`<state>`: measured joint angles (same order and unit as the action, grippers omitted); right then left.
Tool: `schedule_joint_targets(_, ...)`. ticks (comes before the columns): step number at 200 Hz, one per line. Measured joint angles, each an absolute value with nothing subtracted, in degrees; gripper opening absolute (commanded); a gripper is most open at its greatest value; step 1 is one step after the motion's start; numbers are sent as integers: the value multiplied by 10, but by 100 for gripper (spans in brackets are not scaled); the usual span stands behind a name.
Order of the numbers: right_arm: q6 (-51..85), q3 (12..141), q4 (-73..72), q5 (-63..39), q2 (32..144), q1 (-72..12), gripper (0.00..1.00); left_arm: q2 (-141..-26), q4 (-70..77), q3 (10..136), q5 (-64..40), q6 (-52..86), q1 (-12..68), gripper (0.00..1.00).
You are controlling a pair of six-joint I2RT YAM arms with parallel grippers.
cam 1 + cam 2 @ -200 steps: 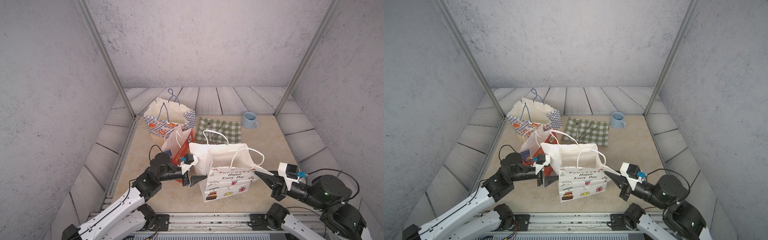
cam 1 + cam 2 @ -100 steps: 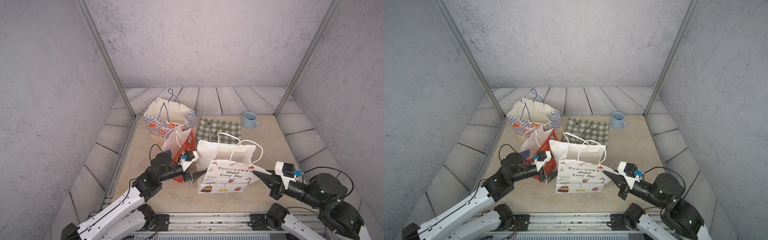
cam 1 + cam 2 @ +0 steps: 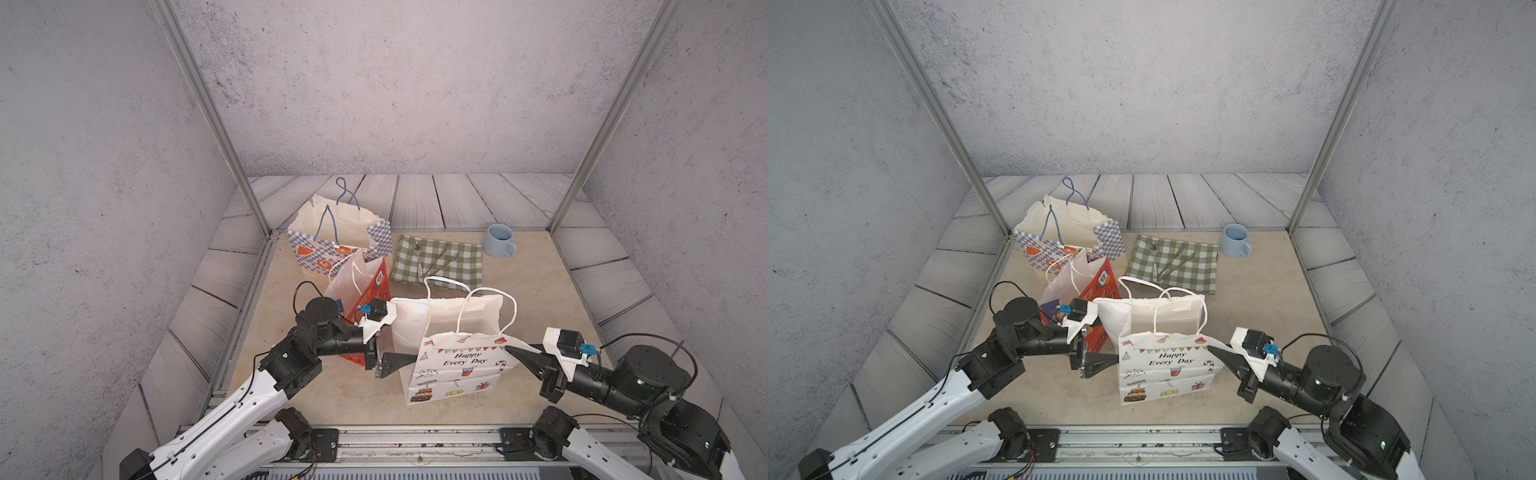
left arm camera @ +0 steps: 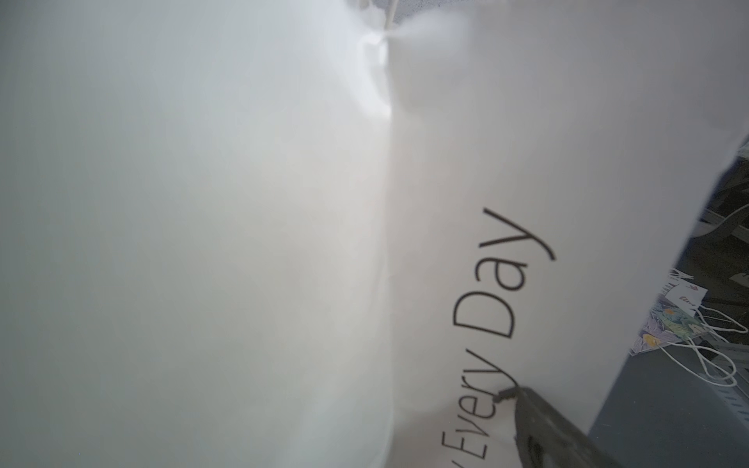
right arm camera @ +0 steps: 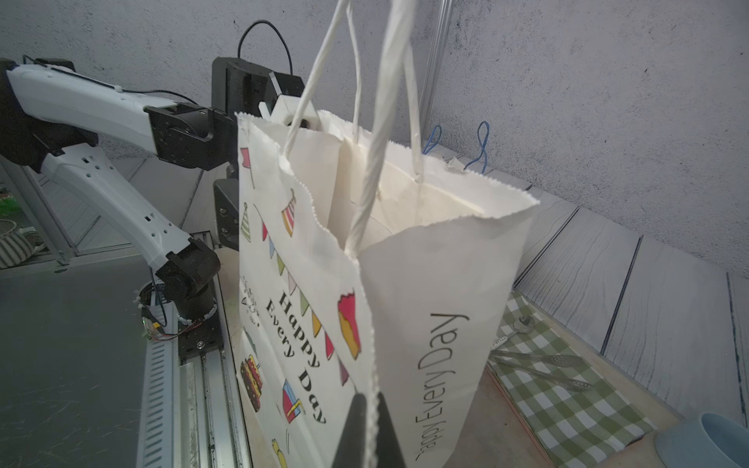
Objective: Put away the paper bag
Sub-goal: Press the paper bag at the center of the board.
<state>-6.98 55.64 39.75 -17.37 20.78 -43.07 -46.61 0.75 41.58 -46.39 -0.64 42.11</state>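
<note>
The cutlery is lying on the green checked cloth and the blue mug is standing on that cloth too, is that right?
Not quite. The blue mug stands on the bare table beside the green checked cloth, not on it, as both top views show. The cutlery does lie on the cloth.

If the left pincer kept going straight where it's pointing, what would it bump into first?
The white paper bag. The left pincer points straight at the bag's side panel, its open jaws right at that edge and one fingertip against the printed front. Any gap left is hard to judge.
</note>
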Motion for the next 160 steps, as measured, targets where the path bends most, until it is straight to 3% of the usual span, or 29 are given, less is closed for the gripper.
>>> schedule_joint_targets(43,-75,560,410,-159,207,-431,0,-449,-16,423,-469,-17,419,100)
schedule_joint_targets(160,-72,561,401,-143,247,-431,0,-473,2,429,-496,43,418,99)
